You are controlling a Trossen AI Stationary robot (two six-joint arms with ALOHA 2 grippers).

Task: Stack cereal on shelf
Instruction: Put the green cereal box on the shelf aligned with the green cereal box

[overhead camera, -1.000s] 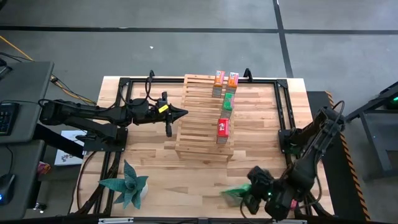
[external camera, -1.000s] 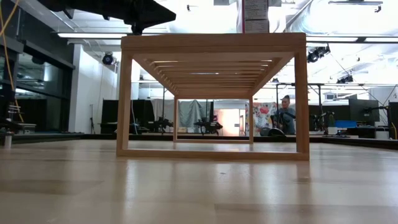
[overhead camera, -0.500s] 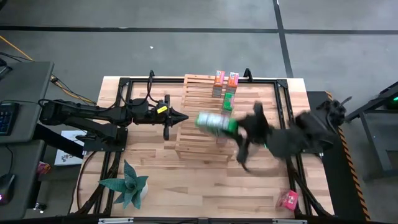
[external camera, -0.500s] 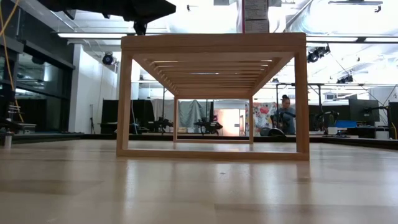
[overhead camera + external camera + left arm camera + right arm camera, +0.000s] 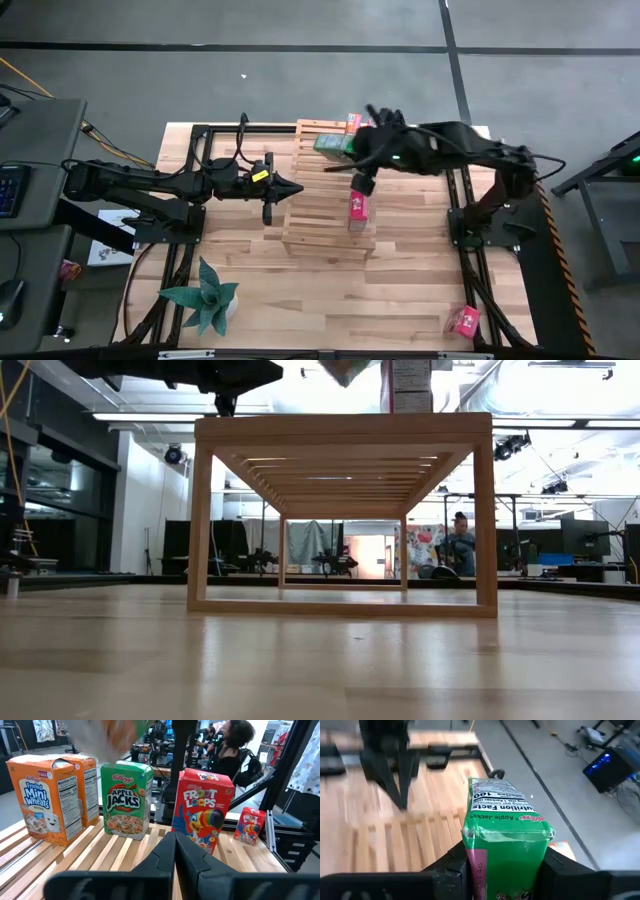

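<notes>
A green cereal box (image 5: 505, 840) is clamped in the right gripper (image 5: 352, 146) above the shelf (image 5: 310, 215); the left gripper (image 5: 296, 183) is held clenched

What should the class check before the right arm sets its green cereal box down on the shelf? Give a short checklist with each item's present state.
1. Green box gripped by the right end effector: ok.
2. Box carried over the shelf: ok.
3. Bare slats beside the standing green Apple Jacks box: ok.
4. Left end effector shut, waiting at the shelf's left edge, away from the standing boxes: ok.
5. Carried box upright for placing: not ok; it is tilted.
6. All cereal on the shelf: not ok; one red box lies on the table near the front right corner.
</notes>
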